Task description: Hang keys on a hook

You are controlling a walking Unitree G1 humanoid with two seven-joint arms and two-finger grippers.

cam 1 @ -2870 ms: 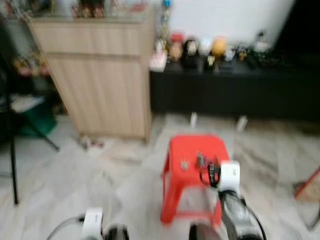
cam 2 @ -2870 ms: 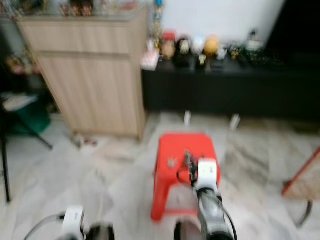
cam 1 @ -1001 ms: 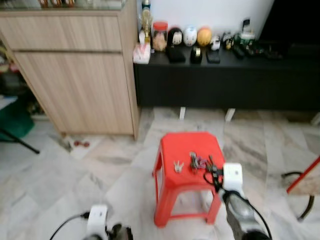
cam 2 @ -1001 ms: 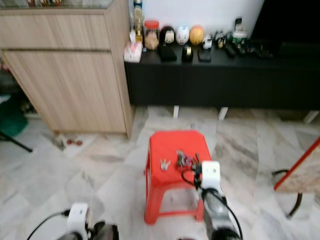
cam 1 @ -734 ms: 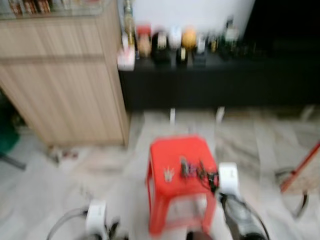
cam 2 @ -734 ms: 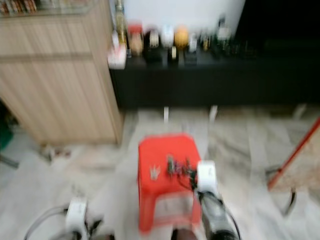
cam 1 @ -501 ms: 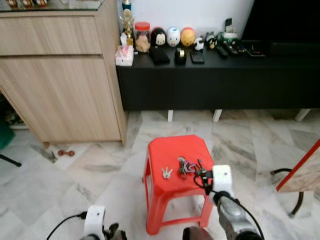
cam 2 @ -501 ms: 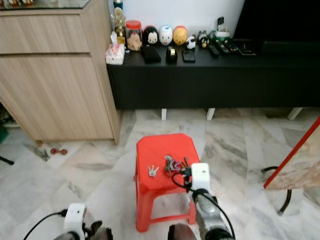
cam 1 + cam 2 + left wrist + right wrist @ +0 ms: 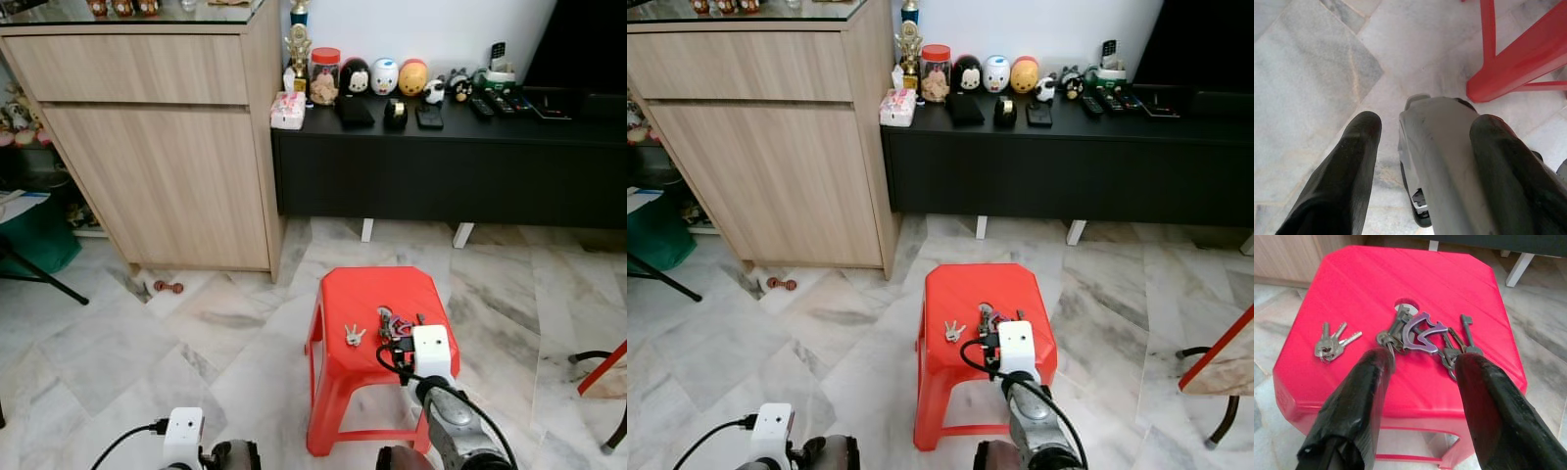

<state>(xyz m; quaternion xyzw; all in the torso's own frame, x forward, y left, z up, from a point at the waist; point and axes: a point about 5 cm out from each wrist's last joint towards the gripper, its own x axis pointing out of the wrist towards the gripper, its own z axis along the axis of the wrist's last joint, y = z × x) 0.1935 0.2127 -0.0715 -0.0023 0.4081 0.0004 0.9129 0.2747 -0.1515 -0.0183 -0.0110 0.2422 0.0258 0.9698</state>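
At the left edge of the head views stands a tall wooden cabinet point(image 9: 167, 137), and low in the left corner our left gripper point(image 9: 1425, 161) hangs idle over the marble floor point(image 9: 88, 352), its two black fingers spread apart with nothing between them.

Moving toward the centre, a red plastic stool point(image 9: 1376, 289) sits on the floor in front of a long black console point(image 9: 451, 166) that runs across the upper right of the frame. On the stool's seat, toward its left side in the wrist picture, lies a small bunch of silver keys point(image 9: 1332, 343). Near the middle lies a larger bunch with a purple carabiner point(image 9: 1422, 335), close to the small hole in the seat, with a dark long-shanked key point(image 9: 1466, 330) at its right.

Our right gripper point(image 9: 1420, 367) hovers over the stool's seat, fingers wide apart and holding nothing, the larger bunch framed between them.

We see no hook in these pictures, so finding one comes later. We judge the main risks to be these: the bunch lies flat on smooth plastic, so closing fingers may push it away or off the edge; a grip on one loose key could let the rest swing and slip; pressing down hard could tip the light stool.
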